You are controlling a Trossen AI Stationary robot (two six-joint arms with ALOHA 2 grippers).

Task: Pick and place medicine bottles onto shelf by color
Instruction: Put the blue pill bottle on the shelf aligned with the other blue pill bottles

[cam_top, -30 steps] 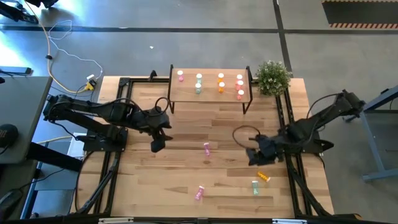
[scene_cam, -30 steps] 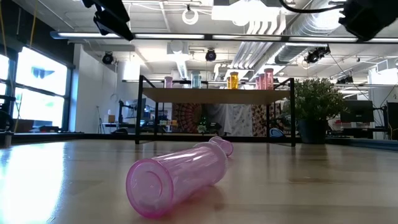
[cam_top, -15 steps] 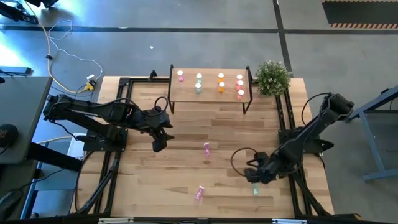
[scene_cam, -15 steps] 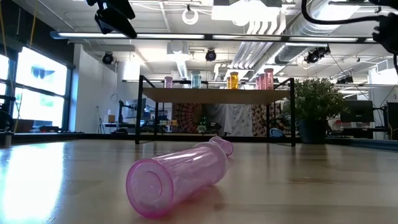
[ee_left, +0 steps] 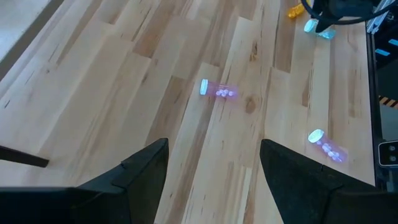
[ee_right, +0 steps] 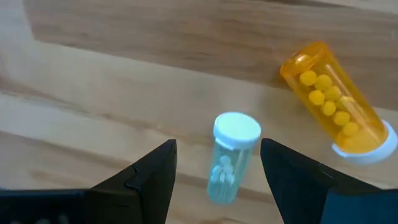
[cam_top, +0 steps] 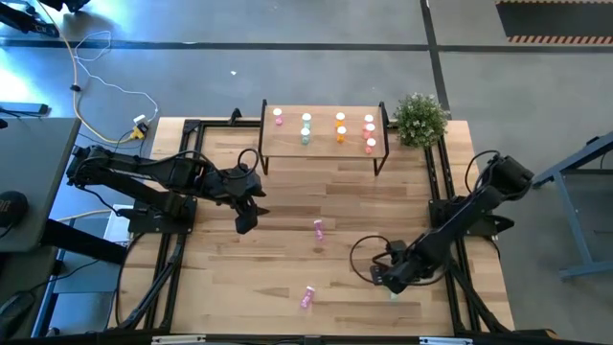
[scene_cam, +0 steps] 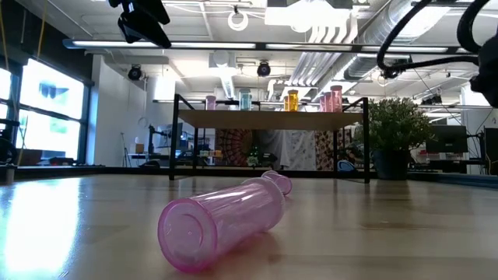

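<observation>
The right tool (cam_top: 388, 281) hung low over the light-wood bench (cam_top: 287, 264) near its 5 o'clock corner, fingers (ee_right: 146, 177) spread wide and empty. Between them in the wrist view lay a pale green medicine bottle with a white cap (ee_right: 228, 155); from above the arm hid it. Beside it lay an orange bottle of yellow pills (ee_right: 336, 107), its cap end clipped by the frame.

The left tool (cam_top: 243, 220) waited open above the bench's 9 o'clock side.

Two pink bottles lay on their sides, one near the centre (cam_top: 318, 228), one toward 6 o'clock (cam_top: 307, 296). The latter lay large in the low view, with the bench still seen behind it.

The small wooden shelf on a black frame (cam_top: 324, 146) stood at 12 o'clock carrying upright bottles (cam_top: 339, 126); their exact count was hard to make out.
</observation>
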